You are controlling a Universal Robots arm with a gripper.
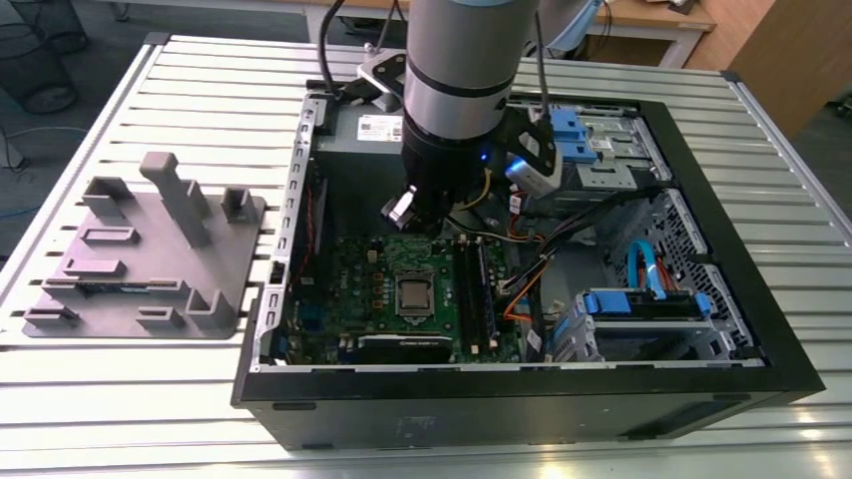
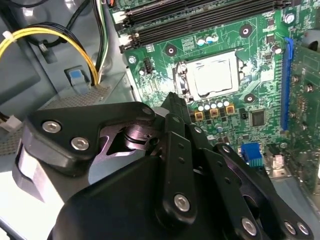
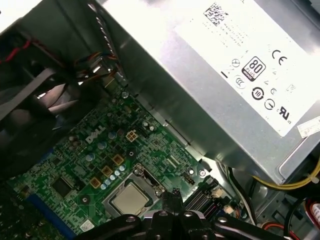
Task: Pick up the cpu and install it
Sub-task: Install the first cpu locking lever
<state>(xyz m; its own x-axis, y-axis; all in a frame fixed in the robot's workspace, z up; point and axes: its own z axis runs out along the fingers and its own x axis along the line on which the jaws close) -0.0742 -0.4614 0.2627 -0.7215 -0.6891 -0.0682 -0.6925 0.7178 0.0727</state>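
hovering above the green motherboard (image 1: 399,289), the black gripper (image 2: 172,107) held nothing, its fingers drawn together.
the small square silvery-lidded cpu (image 1: 415,295) lay seated in its dark socket frame (image 2: 209,75), apart from the fingertips.

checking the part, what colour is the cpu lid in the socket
Silvery-beige metal; the cpu shows best in the first wrist view.

The silver power supply (image 3: 210,100) carries a big white label (image 3: 255,55) in the first wrist view, with a square code (image 3: 216,11), a row of round and lettered certification marks and fine print too small to make out. The green motherboard (image 3: 100,165) has a white maker's logo (image 3: 94,134). In the exterior view a small white sticker (image 1: 379,127) sits at twelve o'clock from the board
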